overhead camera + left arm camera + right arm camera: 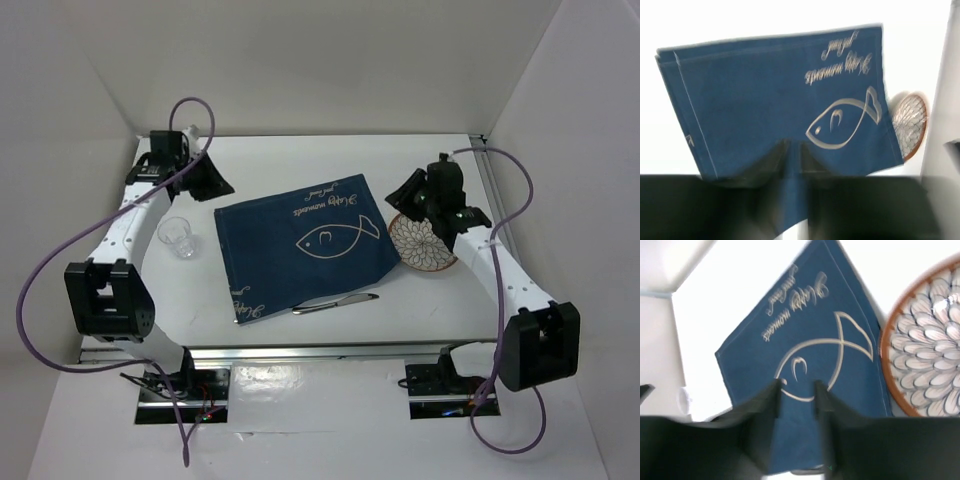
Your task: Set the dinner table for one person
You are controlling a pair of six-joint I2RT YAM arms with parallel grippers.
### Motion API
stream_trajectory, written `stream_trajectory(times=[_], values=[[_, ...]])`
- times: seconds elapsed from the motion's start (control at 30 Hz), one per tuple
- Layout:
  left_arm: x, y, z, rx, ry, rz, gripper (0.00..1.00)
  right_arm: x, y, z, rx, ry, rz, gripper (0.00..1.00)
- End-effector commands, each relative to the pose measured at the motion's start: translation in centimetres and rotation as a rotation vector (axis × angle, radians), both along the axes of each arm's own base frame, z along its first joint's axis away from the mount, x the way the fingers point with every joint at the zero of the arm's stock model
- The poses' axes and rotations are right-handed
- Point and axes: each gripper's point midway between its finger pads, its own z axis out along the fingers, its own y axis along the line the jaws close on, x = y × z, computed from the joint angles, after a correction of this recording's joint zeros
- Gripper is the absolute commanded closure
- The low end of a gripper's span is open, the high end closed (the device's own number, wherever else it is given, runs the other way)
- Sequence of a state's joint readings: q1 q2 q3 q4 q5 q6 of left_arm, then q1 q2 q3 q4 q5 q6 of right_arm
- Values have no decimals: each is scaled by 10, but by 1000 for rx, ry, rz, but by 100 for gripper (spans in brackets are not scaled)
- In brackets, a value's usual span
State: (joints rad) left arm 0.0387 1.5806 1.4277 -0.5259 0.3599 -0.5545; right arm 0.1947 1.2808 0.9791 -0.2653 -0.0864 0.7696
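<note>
The white dinner table (300, 160) carries a navy placemat (305, 245) with a white fish drawing at its middle. A flower-patterned plate (428, 248) with a brown rim lies at the mat's right edge. A small clear glass (180, 238) stands left of the mat. A silver utensil (335, 303) lies at the mat's near edge. My left gripper (210, 182) hovers past the mat's far left corner, jaws almost together and empty (793, 147). My right gripper (410, 195) hovers over the plate's far edge, jaws partly open and empty (797, 387).
A metal rail (320, 352) runs along the table's near edge and another (492, 190) along the right side. White walls enclose the back and both sides. The mat (765, 95) and plate (910, 122) show in the left wrist view, and also in the right wrist view: mat (805, 325), plate (930, 345).
</note>
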Motion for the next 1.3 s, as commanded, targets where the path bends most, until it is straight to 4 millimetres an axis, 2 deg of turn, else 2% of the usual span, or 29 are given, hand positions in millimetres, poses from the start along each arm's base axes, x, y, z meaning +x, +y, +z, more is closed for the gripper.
stream_trajectory(times=[0.0,0.03,0.07,0.1,0.13,0.17,0.2,0.23,0.3,0.33,0.5,0.53,0.57,0.63,0.83,0.87,0.9,0.97,1.0,1.07,1.1,1.27], values=[[-13,-6,-46,54,165,-3,87,15,2,17,-141,-31,2,67],[-22,-10,-60,51,219,15,91,17,8,15,-168,-33,43,71],[-25,-4,-73,72,254,45,94,21,20,19,-170,-44,86,75],[-28,-4,-85,91,285,58,94,24,28,-1,-186,11,123,81],[-34,-4,-100,108,327,72,94,25,35,-10,-188,37,170,82],[-31,-1,-107,119,335,91,94,25,44,-19,-186,68,199,82],[-31,-1,-126,124,387,89,94,28,52,-38,-203,129,233,83],[-36,1,-138,135,431,92,94,32,56,-45,-198,146,246,83],[-31,-4,-150,140,464,79,94,31,66,-60,-195,188,291,83],[-30,-4,-166,144,504,77,94,31,68,-76,-195,226,301,83],[-21,-5,-187,195,585,63,94,27,73,-101,-198,273,321,83],[-20,-10,-191,200,597,52,94,22,75,-115,-205,306,332,83],[-14,-9,-197,209,608,55,94,22,75,-115,-205,306,332,83],[-9,-9,-201,211,622,54,94,20,74,-132,-213,347,334,83],[24,-12,-215,213,627,44,94,14,79,-156,-210,401,348,82],[26,-12,-215,214,633,44,94,13,78,-162,-212,415,349,82],[40,-13,-209,210,599,47,94,12,78,-166,-214,424,349,82],[44,-13,-215,217,611,36,94,9,83,-177,-212,446,366,82],[57,-14,-206,213,578,39,93,11,84,-178,-212,446,366,82],[64,-14,-210,218,579,31,93,8,83,-190,-217,474,367,82],[74,-15,-201,216,552,33,93,10,84,-191,-212,477,360,82],[80,-9,-191,247,522,45,93,9,85,-196,-225,486,361,82]])
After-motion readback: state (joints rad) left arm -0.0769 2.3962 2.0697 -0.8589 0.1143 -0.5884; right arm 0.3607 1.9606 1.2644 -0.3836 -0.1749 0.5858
